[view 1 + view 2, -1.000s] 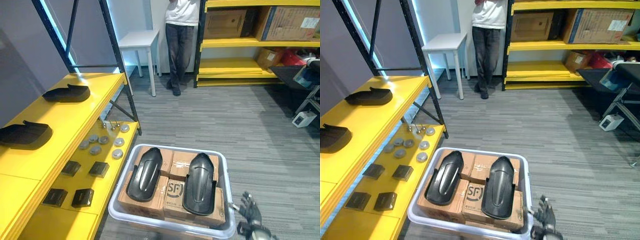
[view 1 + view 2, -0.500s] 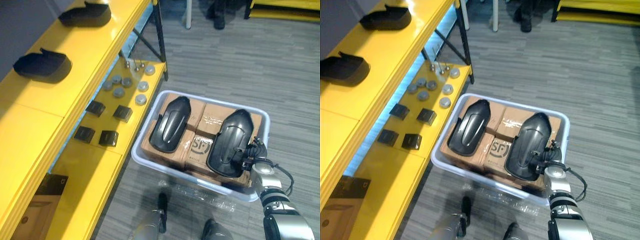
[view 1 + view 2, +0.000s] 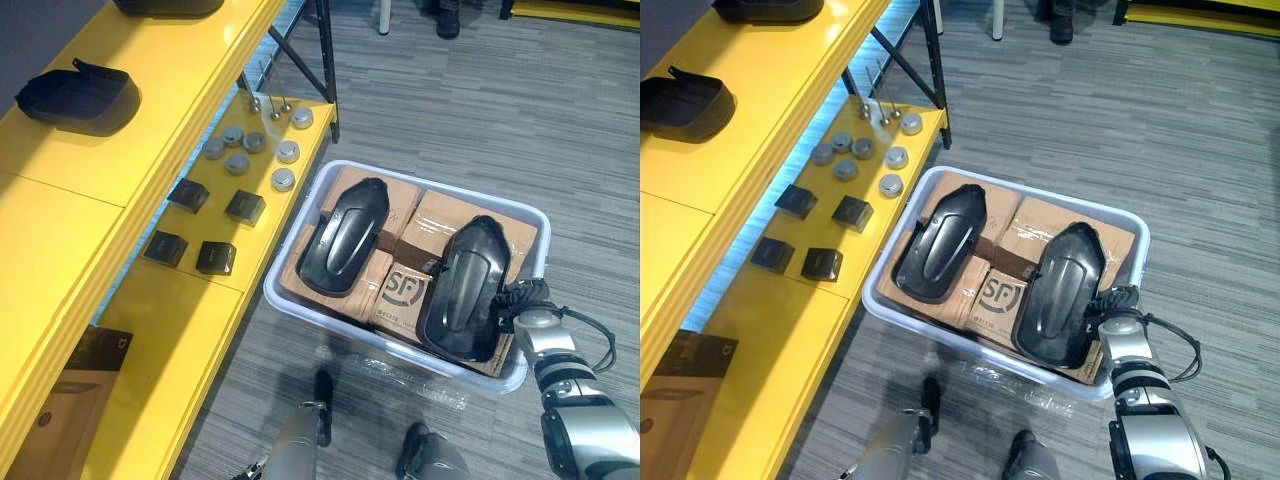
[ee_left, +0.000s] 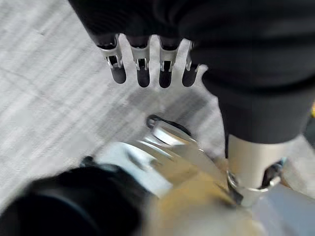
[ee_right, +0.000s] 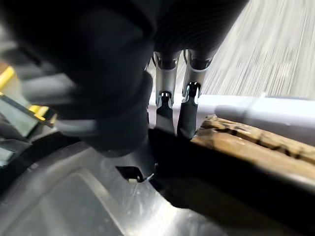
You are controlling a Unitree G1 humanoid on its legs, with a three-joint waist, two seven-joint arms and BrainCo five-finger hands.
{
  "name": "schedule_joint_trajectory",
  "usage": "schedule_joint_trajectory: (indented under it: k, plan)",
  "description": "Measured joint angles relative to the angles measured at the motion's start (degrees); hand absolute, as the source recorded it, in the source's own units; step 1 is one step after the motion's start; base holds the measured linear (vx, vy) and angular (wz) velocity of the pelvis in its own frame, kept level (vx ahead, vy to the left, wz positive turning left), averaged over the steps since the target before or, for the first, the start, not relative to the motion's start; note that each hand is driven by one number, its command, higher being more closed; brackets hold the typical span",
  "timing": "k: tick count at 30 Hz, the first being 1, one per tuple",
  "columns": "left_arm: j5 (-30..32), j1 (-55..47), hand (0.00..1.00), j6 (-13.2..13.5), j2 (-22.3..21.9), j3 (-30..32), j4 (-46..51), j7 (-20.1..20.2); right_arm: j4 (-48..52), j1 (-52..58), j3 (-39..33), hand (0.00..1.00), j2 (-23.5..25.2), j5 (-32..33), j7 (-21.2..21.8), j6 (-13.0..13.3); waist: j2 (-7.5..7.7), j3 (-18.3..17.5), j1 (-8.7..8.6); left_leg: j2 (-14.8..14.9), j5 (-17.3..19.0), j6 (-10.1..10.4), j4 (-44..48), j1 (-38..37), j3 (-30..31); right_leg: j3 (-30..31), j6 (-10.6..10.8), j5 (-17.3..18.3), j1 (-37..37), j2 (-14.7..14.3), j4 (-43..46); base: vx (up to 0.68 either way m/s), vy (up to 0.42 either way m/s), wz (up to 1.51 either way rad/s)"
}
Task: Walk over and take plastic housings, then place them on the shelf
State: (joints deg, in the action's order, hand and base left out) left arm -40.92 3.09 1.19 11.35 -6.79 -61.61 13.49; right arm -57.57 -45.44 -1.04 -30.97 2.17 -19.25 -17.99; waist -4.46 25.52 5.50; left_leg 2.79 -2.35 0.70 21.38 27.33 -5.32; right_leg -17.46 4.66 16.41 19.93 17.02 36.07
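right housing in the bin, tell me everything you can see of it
The right plastic housing is a glossy black, elongated shell with a rounded far end and a long panel down its middle. It lies domed side up on the cardboard boxes inside the pale bin, apart from its twin. The right hand touches its near right edge.

The housings (image 3: 462, 290) look to me like smooth black plastic with a soft gloss. The boxes (image 3: 440, 215) are matt brown cardboard, the bin (image 3: 350, 329) pale smooth plastic. My fingers (image 4: 141, 66) are silver metal with dark tips.
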Motion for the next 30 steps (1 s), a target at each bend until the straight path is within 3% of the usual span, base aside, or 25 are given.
schedule_joint_trajectory:
  k: [5,9,14,18,19,21,22,27,30]
  plan:
    - [-6.1,3.2,0.0,7.1,-1.0,-4.3,12.2,0.0,-3.8,-2.0,1.1,1.0,0.2,-1.9,0.1,-1.3,-0.14,-0.1,0.26,-0.3,-0.6,0.1,-1.4,-1.8,0.5,-0.7,0.0,-0.4,-2.1,-0.2,-1.8,0.06,-0.046,0.04]
    - [-9.0,5.3,0.0,11.7,-1.3,-5.2,29.8,-3.7,-4.0,-2.7,4.7,1.0,-0.9,-6.1,0.1,-1.0,-1.79,0.3,-0.26,-0.4,-1.1,0.1,-2.4,-3.2,1.6,-2.3,0.2,-1.4,-5.1,-0.8,-4.4,0.02,-0.005,0.1]
    - [-5.7,4.6,0.0,12.7,0.3,-4.1,49.8,-9.9,1.0,-4.3,8.1,1.0,-3.0,-10.6,0.1,-0.5,-3.35,0.8,-0.47,-0.8,-2.4,0.1,-5.5,-6.3,2.2,-3.4,0.4,-2.3,-8.2,-1.0,-6.6,0.0,-0.009,0.08]
    - [0.0,3.4,0.0,10.2,2.0,-2.1,61.9,-14.7,10.7,-3.9,8.2,1.0,-3.0,-14.8,0.0,2.2,-3.32,0.9,-1.41,-0.8,-3.4,0.2,-9.0,-11.1,2.2,-4.0,0.5,-3.3,-13.0,-1.9,-10.1,0.05,-0.021,-0.01]
    - [1.6,3.7,0.0,8.2,2.2,-1.4,65.8,-15.9,16.2,-2.7,7.9,1.0,-3.0,-16.2,-0.1,3.7,-3.31,0.8,-1.8,-0.7,-3.6,0.4,-10.7,-13.8,2.0,-4.0,0.7,-4.0,-15.8,-2.5,-12.3,0.08,-0.013,-0.08]
    - [1.9,3.9,0.0,7.1,2.1,-1.7,67.7,-16.1,19.5,-1.3,7.8,1.0,-2.8,-16.7,-0.5,4.8,-3.18,0.2,-1.83,-0.6,-3.9,0.5,-12.1,-15.1,1.9,-4.0,0.7,-4.5,-17.0,-3.0,-13.8,0.08,-0.009,-0.08]
    - [1.9,4.2,0.0,5.0,2.1,-2.9,69.5,-15.9,22.5,0.5,7.7,1.0,-2.2,-17.3,-1.0,5.9,-2.99,-1.0,-1.91,-0.5,-4.7,0.7,-14.3,-16.3,1.5,-4.0,0.8,-5.3,-17.8,-3.5,-15.7,0.09,-0.008,-0.07]
    - [2.6,5.6,0.0,-0.9,0.5,-11.0,68.1,-16.4,25.7,4.7,7.6,1.0,4.1,-18.5,-2.0,7.0,-1.61,-4.2,-2.06,0.0,-7.4,1.2,-22.2,-22.2,0.1,-3.7,0.6,-7.5,-21.7,-5.1,-21.4,0.09,-0.014,-0.14]
    - [0.6,7.8,0.0,-2.4,-1.7,-13.9,61.9,-18.5,29.0,6.0,8.1,1.0,8.6,-18.6,-1.9,7.7,-0.09,-7.7,-2.56,0.4,-8.1,1.7,-25.7,-25.4,-1.0,-3.2,0.8,-8.3,-23.9,-6.0,-24.1,0.06,-0.018,-0.18]
